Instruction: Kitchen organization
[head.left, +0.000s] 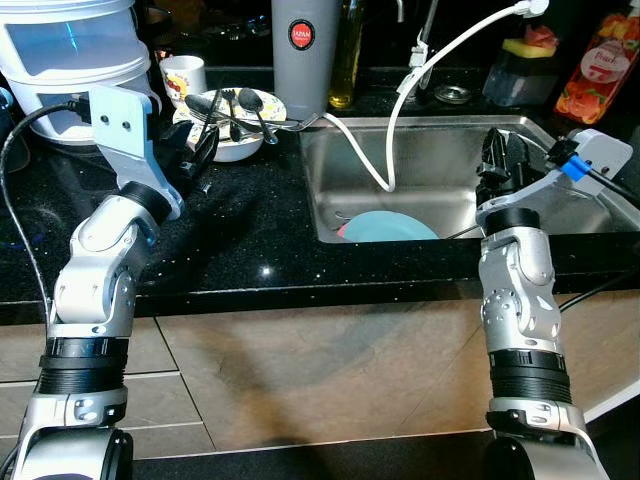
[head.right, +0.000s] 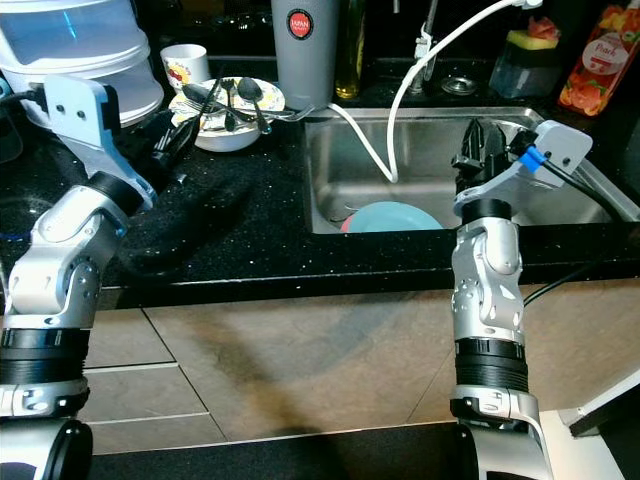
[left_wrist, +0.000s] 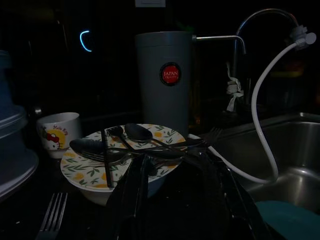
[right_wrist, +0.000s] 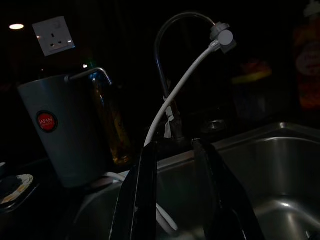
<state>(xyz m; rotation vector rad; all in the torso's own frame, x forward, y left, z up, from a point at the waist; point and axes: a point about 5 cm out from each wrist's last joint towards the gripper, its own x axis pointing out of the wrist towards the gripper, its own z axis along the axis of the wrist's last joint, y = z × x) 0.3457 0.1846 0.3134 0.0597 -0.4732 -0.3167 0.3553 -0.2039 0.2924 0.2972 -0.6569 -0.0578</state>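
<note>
— Both hands, what state?
— Left hand (head.left: 200, 150), fingers parted and empty, hangs above the tabletop (head.left: 240, 230) just beside the bowl (head.left: 232, 125) of spoons. Right hand (right_wrist: 172, 190), parted, empty, hangs over the sink (head.left: 440, 170).

Beyond the counter I see a wall socket (right_wrist: 54, 35) above, a bottle of yellow oil (head.left: 347, 55) behind the sink, a red juice carton (head.left: 598, 68) at far right, and a white lidded appliance (head.left: 70, 50) at far left.
</note>
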